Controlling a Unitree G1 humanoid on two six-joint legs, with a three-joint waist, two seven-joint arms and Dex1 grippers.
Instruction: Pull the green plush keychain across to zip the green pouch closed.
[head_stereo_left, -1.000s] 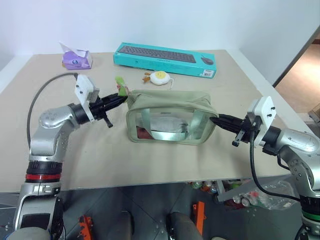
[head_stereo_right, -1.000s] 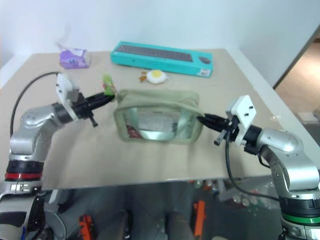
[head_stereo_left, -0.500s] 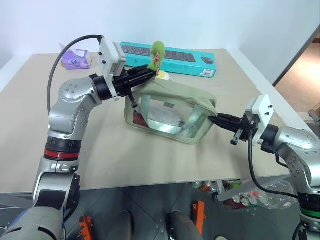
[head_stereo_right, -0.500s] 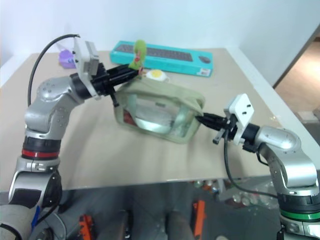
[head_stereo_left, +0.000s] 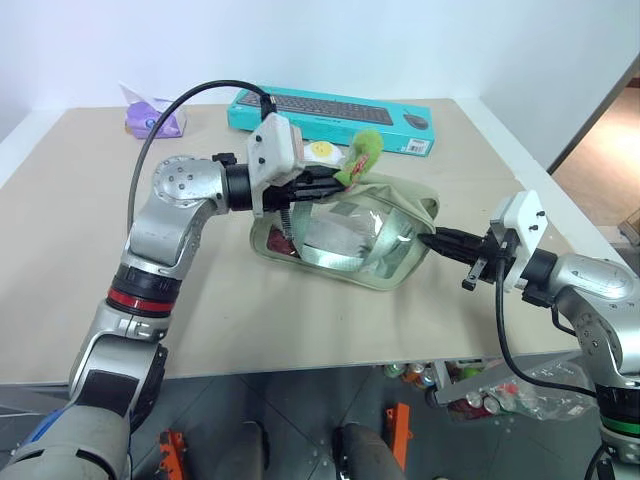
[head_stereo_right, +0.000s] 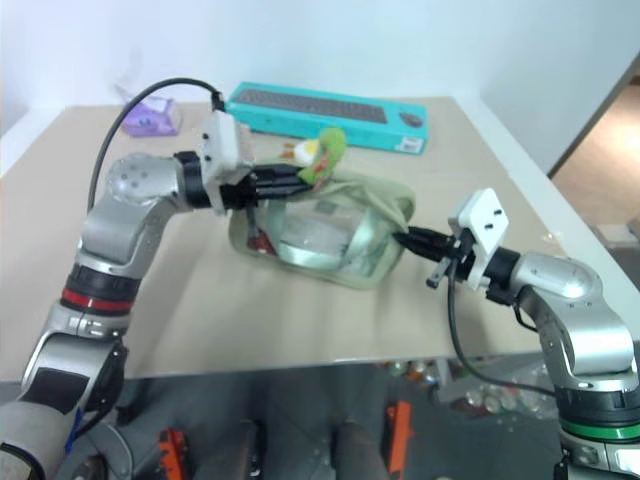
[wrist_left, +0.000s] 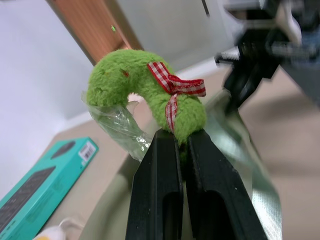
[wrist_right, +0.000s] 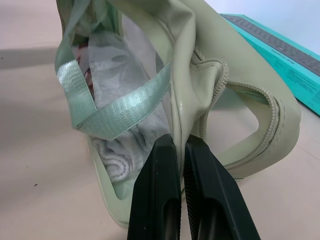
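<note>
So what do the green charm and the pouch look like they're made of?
The green charm looks like fuzzy matte plush, going by its nap, with a red-and-white checked fabric ribbon tied on and some crinkled clear film beside it. The pouch seems smooth, slightly glossy pale green fabric or coated cloth, with clear plastic windows and woven, faintly shiny straps.

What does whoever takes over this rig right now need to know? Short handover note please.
Left gripper: shut on the green plush keychain, above the middle of the pouch top.
Right gripper: shut on the end of the green pouch nearest it, bracing it.
Pouch sits tilted on the table.
Done: both grips set.
Left: the zipper near the right gripper looks open; pull the keychain on to that end.
</note>
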